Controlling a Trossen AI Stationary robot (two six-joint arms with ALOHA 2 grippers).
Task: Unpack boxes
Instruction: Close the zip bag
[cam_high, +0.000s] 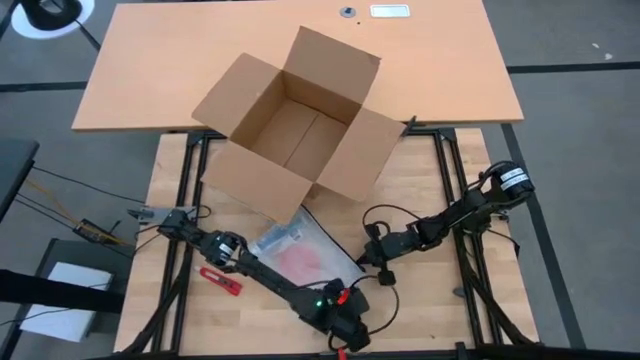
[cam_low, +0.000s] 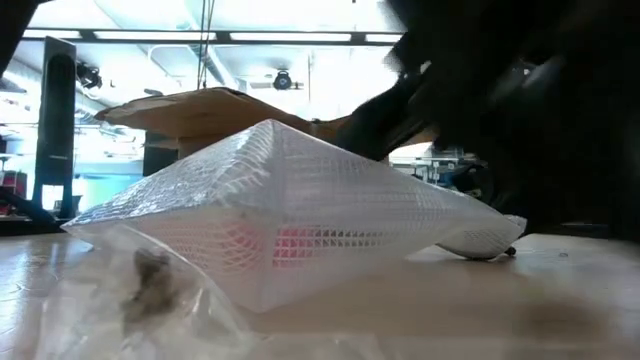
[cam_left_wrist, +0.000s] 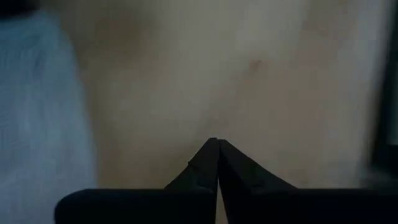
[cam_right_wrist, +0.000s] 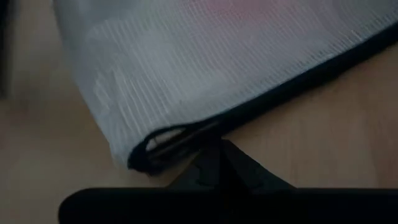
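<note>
The open brown cardboard box (cam_high: 295, 125) stands on the table's far half with its flaps spread, and nothing shows inside it. In front of it lies a white mesh pouch (cam_high: 305, 255) with a black edge and something red inside. It bulges up like a tent in the low view (cam_low: 280, 190). My right gripper (cam_right_wrist: 219, 143) is shut at the pouch's black edge, on the pouch's right (cam_high: 368, 260). My left gripper (cam_left_wrist: 217, 142) is shut over bare wood near the table's front edge (cam_high: 348, 340), touching nothing. My right gripper meets the pouch's black-trimmed edge (cam_right_wrist: 186, 138) close to a corner, with only its fingertips there. The fingers slant down from the table's right side. Whether the edge lies between the tips or just against them cannot be told. The pouch rests on the table.
A clear plastic bag (cam_high: 275, 238) holding a small dark item lies beside the pouch, at the box's front. A red tool (cam_high: 220, 280) lies on the wood at the front left. The orange desk (cam_high: 150, 60) stands behind the table, under the box's far part.
</note>
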